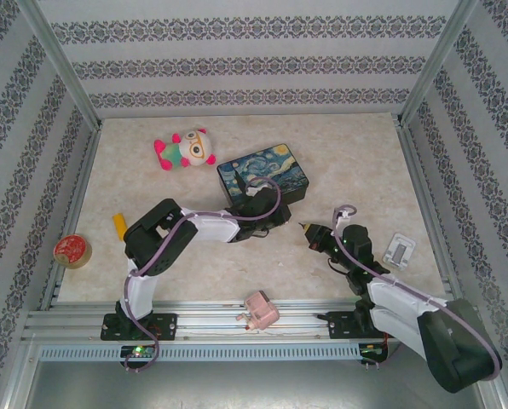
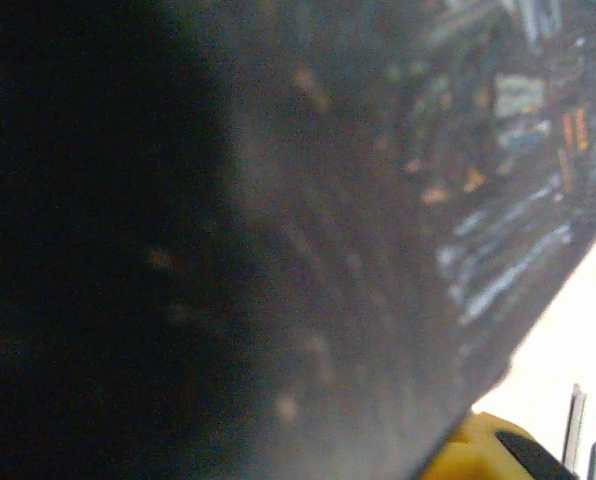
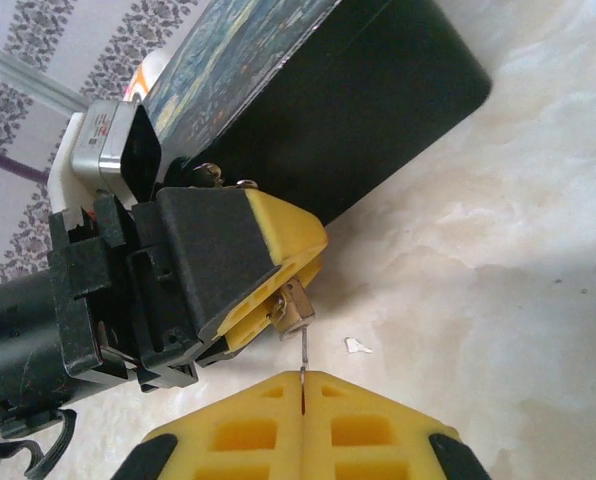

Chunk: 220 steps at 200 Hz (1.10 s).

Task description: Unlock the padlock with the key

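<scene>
Mid-tabletop (image 3: 498,300), the two hands meet on the near side of a painted tin box (image 3: 378,110). The left hand (image 3: 298,275), reaching in from the left, grasps the small brass padlock (image 3: 291,308), which juts out at its yellow fingertips, close against the box's dark wall. The right hand (image 3: 303,385) is clenched on the key (image 3: 303,357). Its thin metal shaft stands out from between the closed yellow fingers and points straight at the padlock just beyond them. Whether the key's tip has reached the lock's body or entered it cannot be told. A plush toy (image 1: 186,149) lies at the far left, a roll of tape (image 1: 72,250) at the left edge, and a pink block (image 1: 260,309) at the near edge.
</scene>
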{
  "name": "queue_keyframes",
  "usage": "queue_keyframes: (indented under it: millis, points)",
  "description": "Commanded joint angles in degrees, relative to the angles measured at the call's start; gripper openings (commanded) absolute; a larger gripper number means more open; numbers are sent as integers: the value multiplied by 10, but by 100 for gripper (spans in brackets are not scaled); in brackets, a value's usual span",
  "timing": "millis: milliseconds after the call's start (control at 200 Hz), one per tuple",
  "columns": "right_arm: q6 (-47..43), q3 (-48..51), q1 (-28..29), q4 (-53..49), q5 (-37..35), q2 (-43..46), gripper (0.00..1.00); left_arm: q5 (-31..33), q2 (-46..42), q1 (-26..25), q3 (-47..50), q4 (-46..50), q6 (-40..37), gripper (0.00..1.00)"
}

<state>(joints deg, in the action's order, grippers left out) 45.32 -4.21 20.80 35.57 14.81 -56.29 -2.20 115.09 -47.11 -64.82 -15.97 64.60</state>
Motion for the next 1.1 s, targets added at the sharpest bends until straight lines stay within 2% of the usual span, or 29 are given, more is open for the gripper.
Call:
queue_keyframes:
  millis: [0, 265, 505, 635, 845, 1094]
  points:
    - [-32, 9, 14, 69, -32, -16, 0, -1, -29, 16, 11, -45, 50, 0]
    - [-42, 4, 23, 141, -37, -67, 0, -7, -29, 27, 19, -83, 103, 0]
    - [-21, -8, 30, 266, -22, -170, 0, -3, -22, 34, 36, -119, 148, 0]
    - [8, -24, 33, 337, -2, -238, 0, 5, -18, 36, 33, -119, 150, 0]
    - [77, -23, 35, 434, -32, -321, 0, 14, -11, 38, 31, -124, 155, 0]
    - [96, -16, 48, 437, -72, -324, 0, 11, 1, 38, 26, -134, 162, 0]
